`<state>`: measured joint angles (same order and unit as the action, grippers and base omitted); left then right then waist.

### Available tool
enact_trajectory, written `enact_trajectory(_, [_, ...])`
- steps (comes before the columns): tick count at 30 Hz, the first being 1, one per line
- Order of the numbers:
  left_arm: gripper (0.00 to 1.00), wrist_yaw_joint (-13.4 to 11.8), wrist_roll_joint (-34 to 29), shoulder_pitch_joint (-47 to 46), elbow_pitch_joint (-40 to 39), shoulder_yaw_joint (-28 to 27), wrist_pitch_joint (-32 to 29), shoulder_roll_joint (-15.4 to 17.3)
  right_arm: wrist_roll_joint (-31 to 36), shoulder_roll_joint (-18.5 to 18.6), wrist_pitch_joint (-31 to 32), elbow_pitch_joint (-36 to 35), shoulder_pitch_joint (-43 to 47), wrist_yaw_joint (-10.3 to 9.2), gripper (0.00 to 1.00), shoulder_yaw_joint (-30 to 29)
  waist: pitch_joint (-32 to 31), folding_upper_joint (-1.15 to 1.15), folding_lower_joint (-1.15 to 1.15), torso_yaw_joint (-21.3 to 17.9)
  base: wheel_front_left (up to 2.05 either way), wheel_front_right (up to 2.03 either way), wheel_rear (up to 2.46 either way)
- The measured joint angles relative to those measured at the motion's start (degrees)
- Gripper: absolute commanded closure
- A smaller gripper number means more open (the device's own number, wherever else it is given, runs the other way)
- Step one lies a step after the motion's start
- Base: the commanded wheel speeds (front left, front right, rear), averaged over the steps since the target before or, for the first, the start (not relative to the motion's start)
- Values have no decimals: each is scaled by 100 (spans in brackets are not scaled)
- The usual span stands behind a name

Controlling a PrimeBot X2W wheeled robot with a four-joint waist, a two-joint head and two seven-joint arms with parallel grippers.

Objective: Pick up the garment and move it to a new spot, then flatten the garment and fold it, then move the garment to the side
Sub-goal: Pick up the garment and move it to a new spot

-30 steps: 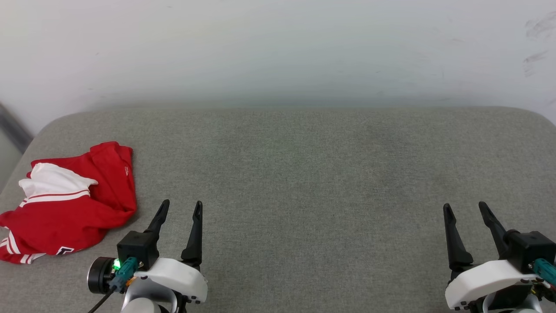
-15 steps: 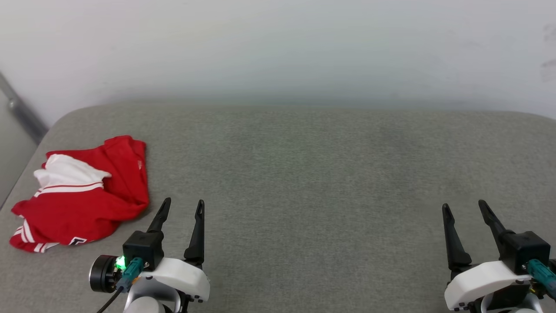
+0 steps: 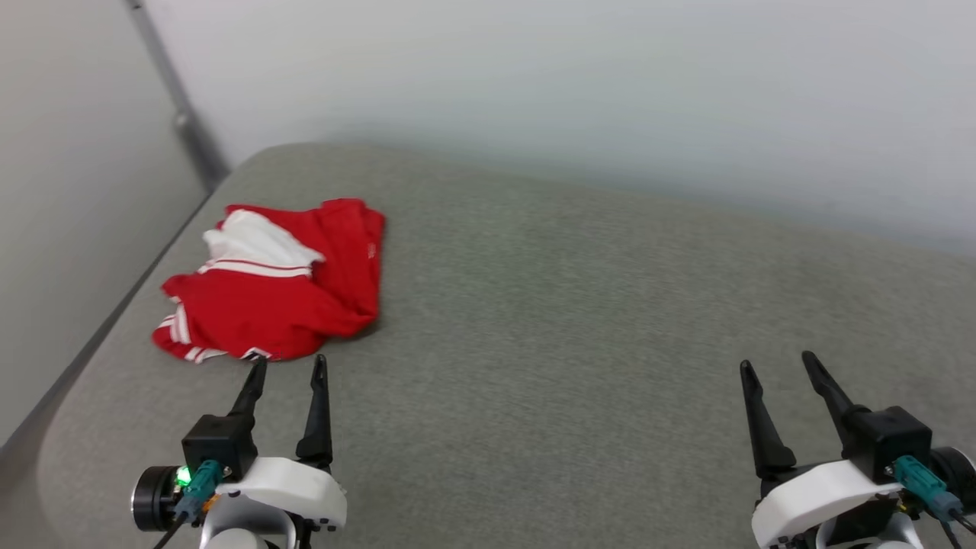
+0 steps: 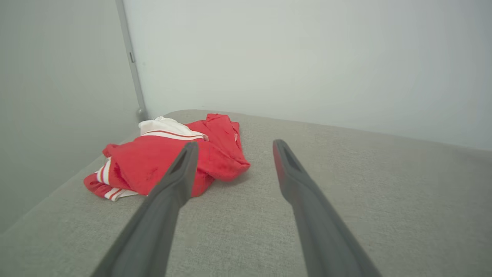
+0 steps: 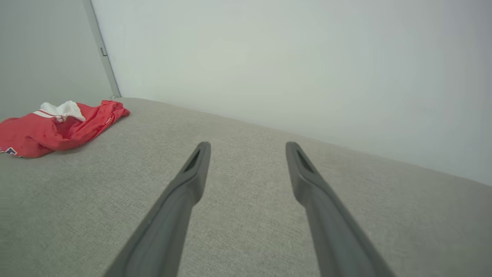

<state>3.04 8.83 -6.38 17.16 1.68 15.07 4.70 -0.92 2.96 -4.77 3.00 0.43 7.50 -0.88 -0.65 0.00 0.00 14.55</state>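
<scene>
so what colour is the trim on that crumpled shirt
Red and white stripes, edging the red garment with its white sleeve; clearest in the head view.

1. Garment: soft jersey cloth, matt; red body with white panels and striped trim. It lies rumpled, with rounded folds.
2. Padded surface: grey woven cloth cover, matt. A fine, grainy weave shows close up in the wrist views.
3. Left gripper and right gripper: fingers dark, smooth and matt, plastic-looking.
4. Wrist shells: white hard plastic, smooth, slight sheen.
5. Wall: pale, smooth, matt, painted look.
6. Corner strip: grey, smooth; metal or plastic, cannot tell.
</scene>
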Motion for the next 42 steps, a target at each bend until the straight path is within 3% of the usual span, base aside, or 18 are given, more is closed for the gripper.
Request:
enact_trajectory(11, [0,-27,26,5,-21,-260,0,144,-42,-2,8,-32,-41,0,0,288,-35,0,0,1030,0,0,0])
enact_trajectory(19, [0,7,-27,4,0,-290,0,250,-46,-2,35,-13,-69,0,0,391,-10,0,0,1469,0,0,0])
enact_trajectory(31, [0,90,-96,-344,67,-188,-12,392,-26,-2,65,1,-148,0,0,457,68,0,0,1389,0,0,0])
enact_trajectory(38, [0,252,-20,-1668,124,-92,-265,682,213,-4,246,-250,-468,0,0,557,455,0,0,1148,0,0,0])
enact_trajectory(42, [0,350,124,-2685,315,-71,-623,1026,386,-5,336,-385,-749,1,0,617,817,0,0,931,0,0,0])
